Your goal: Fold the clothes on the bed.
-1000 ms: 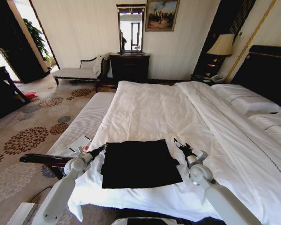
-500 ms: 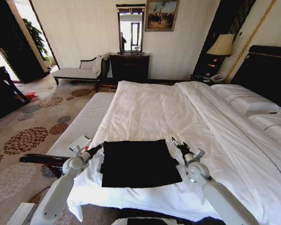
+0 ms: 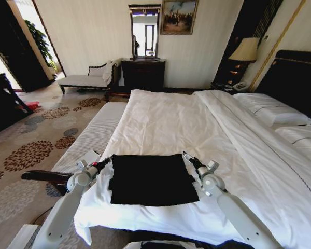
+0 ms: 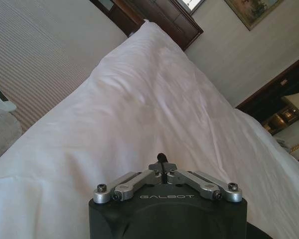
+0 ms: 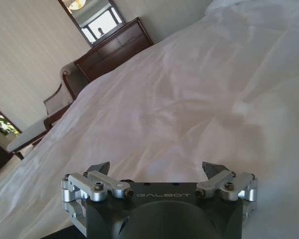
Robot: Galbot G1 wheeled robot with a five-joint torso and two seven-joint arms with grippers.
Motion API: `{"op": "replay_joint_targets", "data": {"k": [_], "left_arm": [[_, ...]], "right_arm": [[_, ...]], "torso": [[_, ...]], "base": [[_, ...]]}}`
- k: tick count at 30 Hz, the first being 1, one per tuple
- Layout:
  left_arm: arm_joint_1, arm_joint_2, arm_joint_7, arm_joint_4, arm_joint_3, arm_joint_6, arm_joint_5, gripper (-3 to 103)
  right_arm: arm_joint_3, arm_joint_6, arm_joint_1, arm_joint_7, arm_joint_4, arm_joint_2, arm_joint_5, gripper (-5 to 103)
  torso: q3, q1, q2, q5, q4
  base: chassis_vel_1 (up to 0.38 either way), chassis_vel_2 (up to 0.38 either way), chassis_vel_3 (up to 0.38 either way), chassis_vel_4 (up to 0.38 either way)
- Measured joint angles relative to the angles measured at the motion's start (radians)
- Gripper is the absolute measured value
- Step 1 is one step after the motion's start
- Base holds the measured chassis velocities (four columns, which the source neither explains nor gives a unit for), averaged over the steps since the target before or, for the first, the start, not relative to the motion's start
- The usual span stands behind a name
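The clothes, one black T-shirt [image 3: 153, 179], lie folded into a flat rectangle on the white bed [image 3: 166, 119] near its close edge. My left gripper [image 3: 107, 161] sits at the shirt's far left corner. Its fingers [image 4: 161, 160] are shut, and the left wrist view shows a bit of black cloth between them. At the shirt's far right corner is my right gripper [image 3: 186, 155]. In the right wrist view it [image 5: 157, 167] is open, fingers spread wide over the bare white duvet.
A pale striped bench [image 3: 93, 135] runs along the bed's left side. Pillows [image 3: 272, 109] and the dark headboard [image 3: 295, 78] are at the right. A chaise [image 3: 85, 79], dresser [image 3: 143, 72] and lamp [image 3: 244, 50] stand by the far wall.
Both grippers have slid forward and a little left along the shirt's sides. The right one has closed in on the shirt's far right corner. The shirt has shifted slightly left.
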Motion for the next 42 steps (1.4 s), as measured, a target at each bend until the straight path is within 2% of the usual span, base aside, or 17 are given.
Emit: {"op": "replay_joint_targets", "data": {"k": [1, 11, 17, 28, 31, 32, 33, 36, 38, 40, 41, 42], "left_arm": [[0.000, 0.000, 0.000, 0.000, 0.000, 0.000, 0.000, 0], [0.003, 0.004, -0.001, 0.002, -0.005, -0.007, 0.023, 0], [0.006, 0.002, -0.003, -0.002, 0.001, -0.008, 0.037, 0], [0.009, 0.009, -0.003, -0.007, 0.001, -0.013, 0.043, 0], [0.009, 0.008, -0.003, -0.008, 0.004, -0.016, 0.053, 0], [0.009, 0.008, -0.003, -0.008, 0.004, -0.017, 0.055, 0], [0.009, 0.008, -0.003, -0.008, 0.004, -0.017, 0.055, 0], [0.006, 0.008, -0.002, -0.007, 0.007, -0.019, 0.060, 0], [0.005, 0.008, -0.002, -0.006, 0.008, -0.021, 0.062, 0], [0.003, 0.007, -0.002, -0.004, 0.010, -0.023, 0.066, 0], [0.002, 0.007, -0.002, -0.004, 0.011, -0.024, 0.067, 0], [0.001, 0.006, -0.002, -0.004, 0.013, -0.025, 0.070, 0]], "right_arm": [[0.000, 0.000, 0.000, 0.000, 0.000, 0.000, 0.000, 100], [-0.028, 0.028, -0.014, -0.215, -0.014, 0.006, 0.012, 100], [-0.067, 0.034, -0.012, -0.248, -0.036, 0.016, -0.053, 100], [-0.103, 0.035, 0.018, -0.241, -0.082, 0.045, -0.083, 101], [-0.105, 0.035, 0.030, -0.230, -0.099, 0.053, -0.080, 94], [-0.105, 0.035, 0.032, -0.229, -0.101, 0.054, -0.078, 89], [-0.105, 0.035, 0.032, -0.229, -0.101, 0.054, -0.078, 89], [-0.105, 0.035, 0.032, -0.227, -0.102, 0.054, -0.072, 73], [-0.105, 0.035, 0.032, -0.227, -0.102, 0.054, -0.069, 73], [-0.101, 0.035, 0.033, -0.222, -0.106, 0.059, -0.061, 61], [-0.101, 0.035, 0.034, -0.221, -0.106, 0.059, -0.059, 61], [-0.098, 0.035, 0.037, -0.215, -0.108, 0.064, -0.052, 51]], "torso": [[0.000, 0.000, 0.000, 0.0000, 0.0000], [0.000, 0.000, 0.000, -0.0001, 0.0000], [0.000, 0.000, 0.000, 0.0001, 0.0000], [0.000, 0.000, 0.000, -0.0001, 0.0000], [0.000, 0.000, 0.000, -0.0001, 0.0001], [0.000, 0.000, 0.000, -0.0001, 0.0000], [0.000, 0.000, 0.000, -0.0001, 0.0000], [0.000, 0.000, 0.000, 0.0000, 0.0000], [0.000, 0.000, 0.000, 0.0000, 0.0000], [0.000, 0.000, 0.000, 0.0000, 0.0000], [0.000, 0.000, 0.000, 0.0000, 0.0000], [0.000, 0.000, 0.000, 0.0000, 0.0000]], "base": [[0.000, 0.000, 0.000, 0.000], [0.000, 0.000, 0.000, 0.000], [0.000, 0.000, 0.000, 0.000], [0.000, 0.000, 0.000, 0.000], [0.000, 0.000, 0.000, 0.000], [0.000, 0.000, 0.000, 0.000], [0.000, 0.000, 0.000, 0.000], [0.000, 0.000, 0.000, 0.000], [0.000, 0.000, 0.000, 0.000], [0.000, 0.000, 0.000, 0.000], [0.000, 0.000, 0.000, 0.000], [0.000, 0.000, 0.000, 0.000]]}}
